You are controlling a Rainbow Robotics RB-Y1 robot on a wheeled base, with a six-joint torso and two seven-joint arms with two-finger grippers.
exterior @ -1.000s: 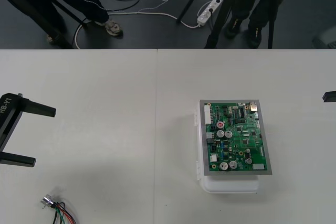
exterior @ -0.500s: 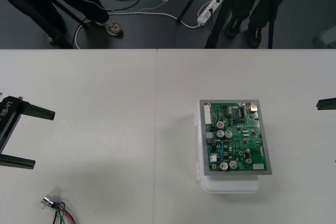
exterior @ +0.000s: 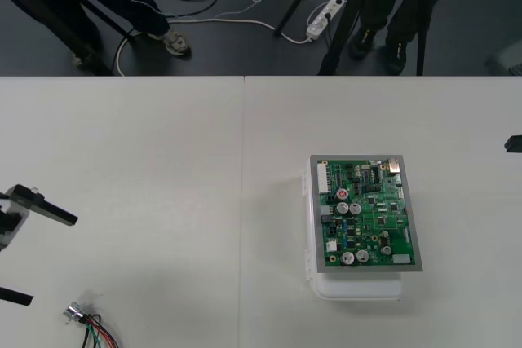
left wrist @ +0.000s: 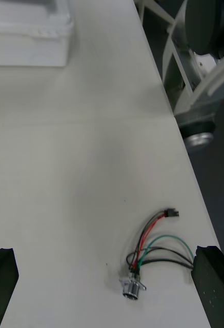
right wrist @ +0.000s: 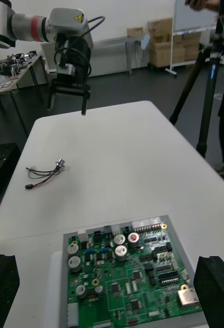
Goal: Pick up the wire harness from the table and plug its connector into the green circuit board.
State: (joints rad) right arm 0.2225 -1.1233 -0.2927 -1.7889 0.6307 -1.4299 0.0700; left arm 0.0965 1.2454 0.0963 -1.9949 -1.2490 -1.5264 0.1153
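Harness lies on the bench at its near left corner, close to the left claw, which is wide open and empty. Green circuit board sits on its white base, well apart from the harness. From the right wrist, the right claw is wide open, holding nothing. From the left wrist, the socket and black plug lie free on the bench.

Open table lies between harness and board.

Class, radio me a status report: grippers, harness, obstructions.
Left gripper open, beside harness. Right gripper open, near green board. Harness loose on table, unplugged. No obstruction seen.
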